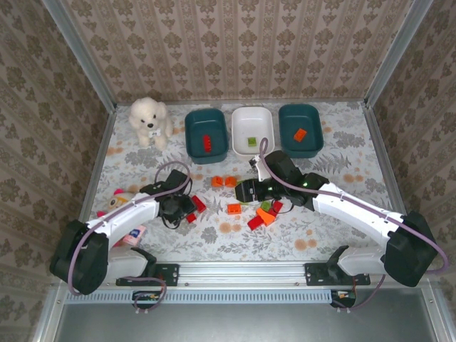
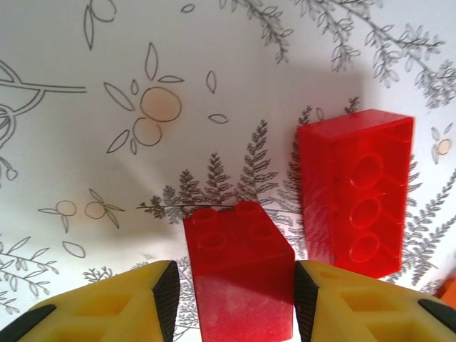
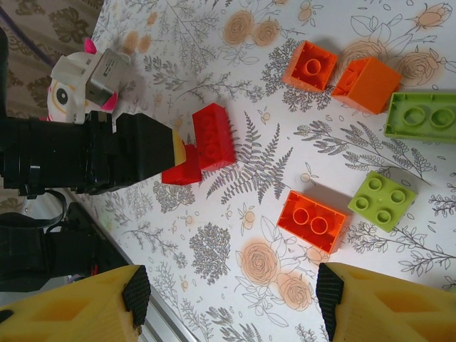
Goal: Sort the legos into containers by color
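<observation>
A small red lego (image 2: 239, 274) lies between the fingers of my left gripper (image 2: 231, 288). The right pad touches it and a thin gap shows at the left pad, so the jaws are open. A longer red lego (image 2: 356, 192) lies just to its right. Seen from above, my left gripper (image 1: 184, 211) is at the table's left. My right gripper (image 3: 231, 292) hangs open over bare cloth, apart from an orange lego (image 3: 313, 221), two more orange legos, green legos and the two red legos at my left gripper. At the back, one teal container (image 1: 191, 132) holds a red lego, the white container (image 1: 237, 128) a green one, and the other teal container (image 1: 285, 125) an orange one.
A white plush dog (image 1: 149, 121) sits at the back left. A pink-and-red doll (image 1: 114, 206) lies beside my left arm. A cluster of red, orange and green legos (image 1: 265, 215) lies under my right arm. A metal rail (image 1: 242, 271) runs along the near edge.
</observation>
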Tool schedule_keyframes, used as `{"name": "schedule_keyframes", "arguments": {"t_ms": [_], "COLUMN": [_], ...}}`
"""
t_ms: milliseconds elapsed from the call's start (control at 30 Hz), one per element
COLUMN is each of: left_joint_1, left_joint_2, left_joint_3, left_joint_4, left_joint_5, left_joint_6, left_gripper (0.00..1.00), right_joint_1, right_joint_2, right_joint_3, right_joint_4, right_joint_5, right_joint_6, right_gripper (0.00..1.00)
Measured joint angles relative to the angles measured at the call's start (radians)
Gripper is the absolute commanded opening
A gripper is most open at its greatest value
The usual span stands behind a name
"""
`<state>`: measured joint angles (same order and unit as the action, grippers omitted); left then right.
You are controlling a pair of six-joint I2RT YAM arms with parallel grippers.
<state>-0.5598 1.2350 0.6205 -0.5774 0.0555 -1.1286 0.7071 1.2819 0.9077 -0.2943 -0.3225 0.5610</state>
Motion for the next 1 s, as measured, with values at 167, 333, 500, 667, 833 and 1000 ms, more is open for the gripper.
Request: {"name": "schedule_keyframes", "arguments": {"t_ms": [167,333,500,667,833,1000], "left_joint_1": [0.000,0.000,0.000,0.000,0.039,0.099], "left_joint_2": [0.000,0.015,0.052,0.001,-0.057,0.153], "left_joint_3": [-0.004,-0.010,-0.011,0.044,0.287,0.546], "left_joint_4": [-0.005,0.002,0.000,-0.094,-0.179,-0.171], "left_joint_5": [0.000,0.000,-0.004,-0.056,-0.113,-0.111], "left_joint_6": [0.003,0.014,0.045,0.080,0.208,0.365], "left_gripper": [0.48,0.47,0.22,0.16,0.16,0.16], "right_joint_1": [0.000,0.000,0.000,0.000,-0.011,-0.054], "right_joint_2": [0.000,0.001,0.001,0.000,-0.039,-0.109], "right_joint_3": [0.000,0.000,0.000,0.010,0.013,0.022], "right_joint_4": [0.000,0.000,-0.001,-0.023,-0.053,-0.045], "right_joint_5": [0.000,0.000,0.000,0.004,0.031,0.043], "right_joint_6": [0.000,0.000,0.000,0.000,0.003,0.039], "right_gripper": [0.66,0.66,0.66,0.66,0.66,0.66]}}
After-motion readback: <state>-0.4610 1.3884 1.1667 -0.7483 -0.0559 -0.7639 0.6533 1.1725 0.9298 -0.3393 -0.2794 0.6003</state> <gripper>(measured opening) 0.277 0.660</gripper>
